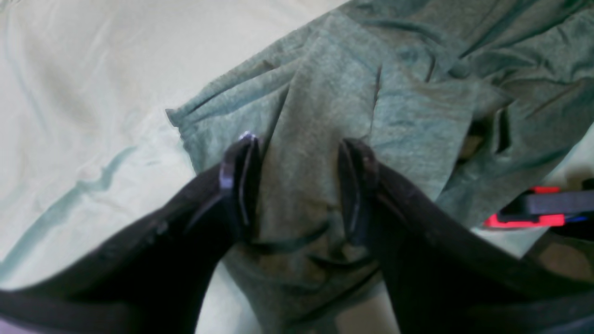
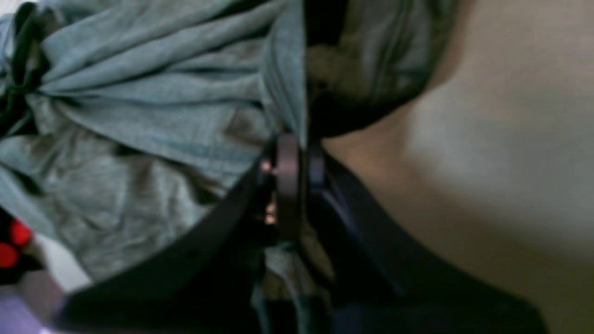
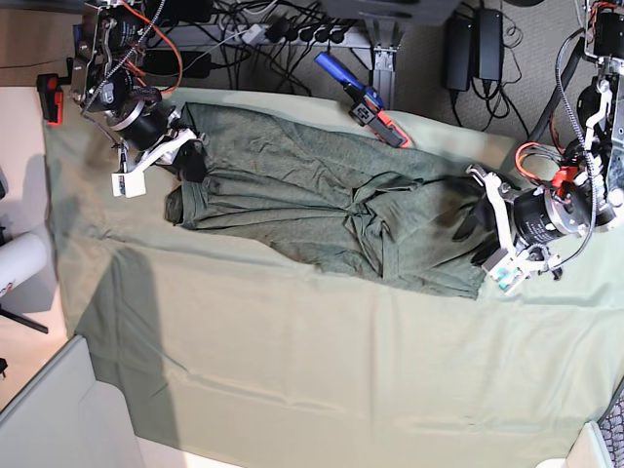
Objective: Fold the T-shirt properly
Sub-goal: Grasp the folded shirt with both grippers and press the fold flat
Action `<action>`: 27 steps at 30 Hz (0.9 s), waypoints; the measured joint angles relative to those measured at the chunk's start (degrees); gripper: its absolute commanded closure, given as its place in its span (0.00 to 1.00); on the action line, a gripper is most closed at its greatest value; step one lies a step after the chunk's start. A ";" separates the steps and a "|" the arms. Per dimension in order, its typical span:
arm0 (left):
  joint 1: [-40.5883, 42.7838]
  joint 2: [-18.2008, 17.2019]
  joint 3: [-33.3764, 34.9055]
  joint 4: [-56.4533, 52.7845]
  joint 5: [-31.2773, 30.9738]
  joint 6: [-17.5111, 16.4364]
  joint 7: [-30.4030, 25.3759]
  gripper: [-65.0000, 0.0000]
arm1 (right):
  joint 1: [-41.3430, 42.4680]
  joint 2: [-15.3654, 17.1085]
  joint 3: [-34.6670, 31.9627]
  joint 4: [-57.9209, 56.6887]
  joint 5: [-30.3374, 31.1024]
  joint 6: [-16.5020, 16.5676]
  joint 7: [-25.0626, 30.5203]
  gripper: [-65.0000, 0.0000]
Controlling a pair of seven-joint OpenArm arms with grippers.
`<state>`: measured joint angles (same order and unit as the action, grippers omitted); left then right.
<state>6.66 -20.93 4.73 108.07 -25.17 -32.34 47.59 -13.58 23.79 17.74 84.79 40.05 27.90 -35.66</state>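
1. The T-shirt is spread crumpled across the pale green desk cloth, its body bunched toward the middle.
2. At the shirt's far end beside the cables, the right claw is pinched tight on a gathered fold of fabric.
3. At the shirt's opposite end, the left claw is held fairly wide, a ridge of cloth lying between its fingers; whether it grips cannot be told.
4. The step in hand appears to be grasping both ends; next, a firm left grip and outward stretching are probably called for.
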 measured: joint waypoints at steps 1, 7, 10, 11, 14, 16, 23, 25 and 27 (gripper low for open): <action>-0.02 -0.09 -0.35 0.00 -0.04 0.00 -0.02 0.53 | 0.24 0.00 0.02 0.00 -1.27 0.02 0.17 1.00; 0.00 -0.70 -2.43 0.00 -0.07 0.00 -0.02 0.53 | 2.21 1.44 -0.04 -1.29 -4.55 0.13 0.31 1.00; -0.02 -0.70 -3.13 0.00 -0.17 0.00 -0.02 0.53 | 2.32 3.21 0.00 -1.99 -4.55 0.13 0.55 1.00; 0.00 -0.72 -3.17 0.00 -0.31 0.00 -0.02 0.53 | 2.32 3.80 0.07 -2.32 -4.55 0.13 0.55 1.00; 0.00 -1.16 -3.17 0.00 -2.12 0.00 0.00 0.53 | 2.32 4.28 0.28 -3.30 -4.52 0.11 0.98 1.00; 0.00 -1.16 -3.19 0.00 -2.80 0.00 0.00 0.53 | 2.32 4.28 0.31 -3.85 -4.17 0.09 1.20 1.00; 0.00 -1.16 -3.06 0.02 -6.95 -1.55 2.64 0.54 | 2.32 4.11 0.57 -4.39 -3.67 0.26 1.97 0.60; 0.02 -1.18 -1.92 0.83 -8.11 -3.48 3.21 0.54 | 2.34 3.93 1.90 -4.33 -3.69 0.31 0.52 0.59; 0.04 -1.18 0.13 2.89 -8.26 -3.74 3.19 0.54 | 2.34 3.67 4.57 -4.28 -4.15 0.37 -0.59 0.59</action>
<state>6.70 -22.11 4.86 110.96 -33.43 -36.07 50.78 -11.25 27.46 22.31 80.51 35.90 28.27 -36.25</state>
